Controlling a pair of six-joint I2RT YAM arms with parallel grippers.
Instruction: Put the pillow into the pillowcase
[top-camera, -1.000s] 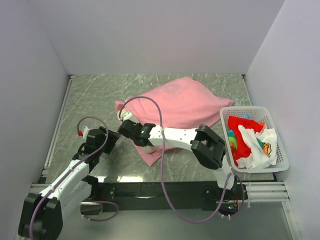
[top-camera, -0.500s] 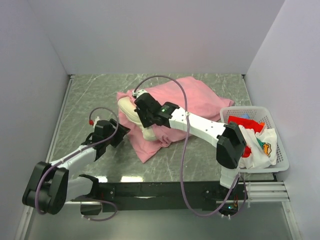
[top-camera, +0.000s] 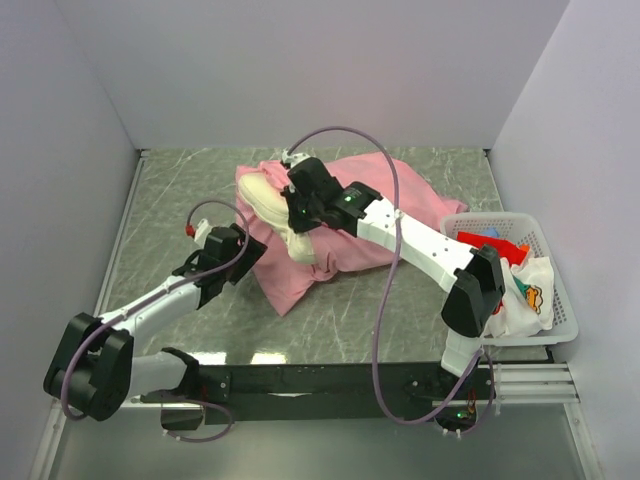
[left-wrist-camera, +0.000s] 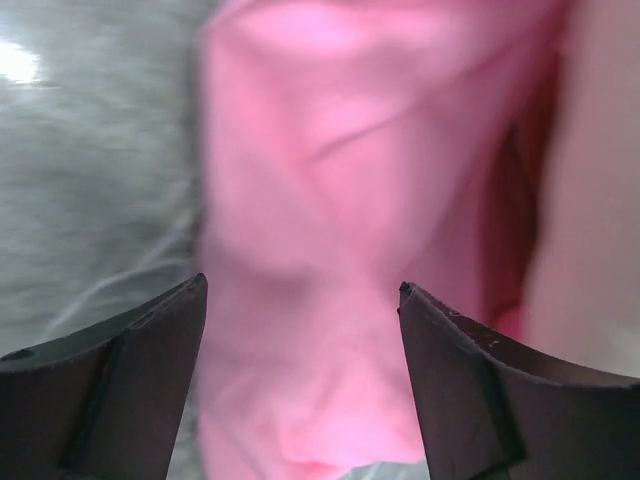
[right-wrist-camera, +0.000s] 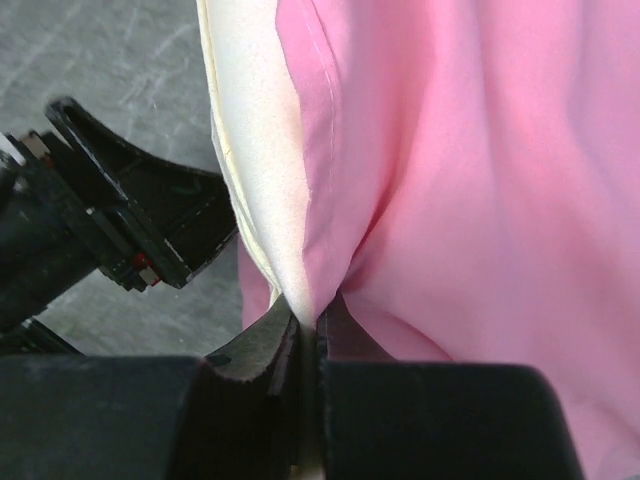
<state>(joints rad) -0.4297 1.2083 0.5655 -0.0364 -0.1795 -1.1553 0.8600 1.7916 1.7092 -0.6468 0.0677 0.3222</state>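
Stuffing step, near done – right gripper (right-wrist-camera: 305, 322) clamped on the pillowcase (top-camera: 420, 200) hem at the middle of the table (top-camera: 170, 190), pillow (top-camera: 262, 195) edge poking out, left gripper (left-wrist-camera: 300, 290) spread wide by the loose flap – next, probably pinch that flap and pull it over.

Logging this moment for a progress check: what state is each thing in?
pillow: partly inside the pillowcase, cream end sticking out.
pillowcase: rumpled, edge pinched.
right end effector: shut on the pillowcase.
left end effector: open, empty.
basket: holding clothes.
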